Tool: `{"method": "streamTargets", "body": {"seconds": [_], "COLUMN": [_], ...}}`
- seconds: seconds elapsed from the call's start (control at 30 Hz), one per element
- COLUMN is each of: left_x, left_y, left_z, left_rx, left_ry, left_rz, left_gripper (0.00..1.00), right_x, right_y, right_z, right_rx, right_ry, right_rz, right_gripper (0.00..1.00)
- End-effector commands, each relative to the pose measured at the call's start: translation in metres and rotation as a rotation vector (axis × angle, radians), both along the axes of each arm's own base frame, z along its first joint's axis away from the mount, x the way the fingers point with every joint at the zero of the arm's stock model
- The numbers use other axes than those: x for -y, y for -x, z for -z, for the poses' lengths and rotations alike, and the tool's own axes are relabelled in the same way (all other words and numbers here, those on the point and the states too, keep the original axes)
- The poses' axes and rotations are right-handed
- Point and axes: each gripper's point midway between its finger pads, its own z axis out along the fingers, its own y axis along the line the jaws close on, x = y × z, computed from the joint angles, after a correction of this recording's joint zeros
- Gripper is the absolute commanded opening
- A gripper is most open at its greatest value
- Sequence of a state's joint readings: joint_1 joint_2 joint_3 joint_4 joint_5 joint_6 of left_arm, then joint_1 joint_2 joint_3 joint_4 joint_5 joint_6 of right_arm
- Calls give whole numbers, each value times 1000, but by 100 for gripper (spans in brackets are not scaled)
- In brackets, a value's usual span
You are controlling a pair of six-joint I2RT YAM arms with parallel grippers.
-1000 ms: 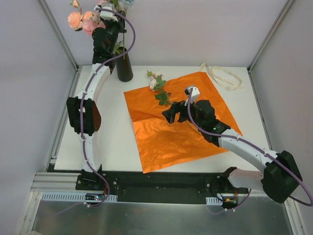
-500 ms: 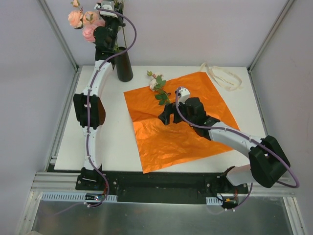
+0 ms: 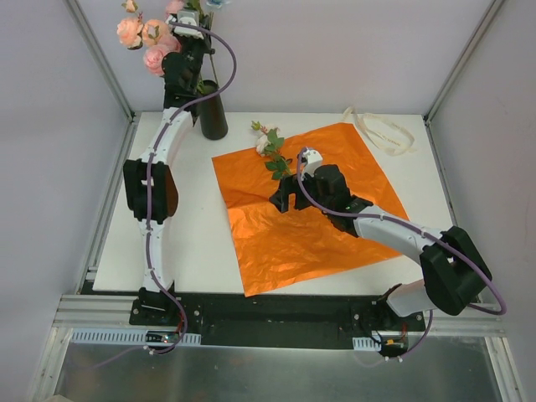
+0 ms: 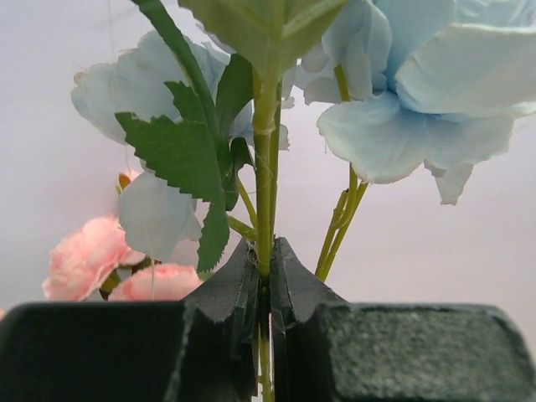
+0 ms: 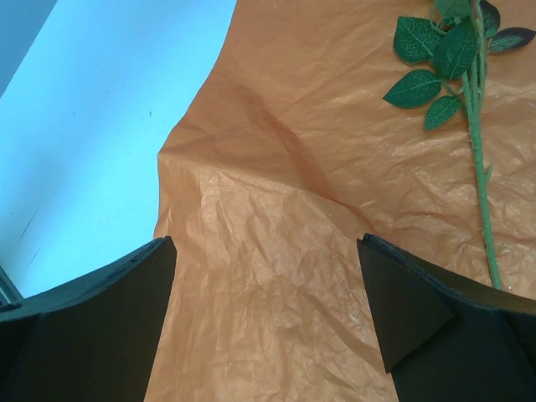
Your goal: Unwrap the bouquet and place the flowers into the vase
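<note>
The black vase [image 3: 213,113] stands at the table's back left. High above it my left gripper [image 3: 201,23] is shut on a thin green stem [image 4: 265,209]. That stem belongs to the flowers, with pale blue blooms [image 4: 435,75] and pink ones [image 3: 142,38] around it. The stems run down toward the vase mouth. The orange paper [image 3: 310,209] lies spread flat. One more flower [image 3: 270,146] with green leaves [image 5: 452,50] rests on its far edge. My right gripper [image 3: 285,199] hovers open over the paper, left of that stem [image 5: 481,201].
A cream ribbon [image 3: 381,130] lies loose at the back right of the white table [image 3: 193,243]. Metal frame posts [image 3: 105,63] and grey walls close in the back and both sides.
My right arm has come down over the paper toward the lying flower. The left arm has shifted slightly right with the flowers above the vase.
</note>
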State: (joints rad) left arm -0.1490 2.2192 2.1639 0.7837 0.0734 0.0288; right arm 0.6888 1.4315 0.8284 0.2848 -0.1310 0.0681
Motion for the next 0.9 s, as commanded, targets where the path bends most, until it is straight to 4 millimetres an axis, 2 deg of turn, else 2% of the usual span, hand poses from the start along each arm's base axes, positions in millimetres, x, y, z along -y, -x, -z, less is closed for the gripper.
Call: {"method": "streamTargets", "body": {"seconds": [0.0,0.3,0.43,0.77,0.87], "left_x": [-14,-18,-19,-17,-23], "left_y": [36,49,55,58,50], "left_z": [-55,-89,-95,-92,-72], "left_rx": [134,145,143,122,73], "left_ry": [-5,35,26,0,14], "left_rz": [-52,-47,-53,-53,-80], "left_gripper": [0,0,0,0,0], "right_x": [-8,-11,-10,-12,-13], "right_y": [-9,-9,-8,-7,-6], "right_z": [-33,-44,-47,-55,-56], "right_rx": [71,78,86,89,91], "right_ry": [-68,-96,-101,-119,-122], "right_rz": [-3,-12,-10,-22,-25], "right_gripper": [99,99,99,99,99]}}
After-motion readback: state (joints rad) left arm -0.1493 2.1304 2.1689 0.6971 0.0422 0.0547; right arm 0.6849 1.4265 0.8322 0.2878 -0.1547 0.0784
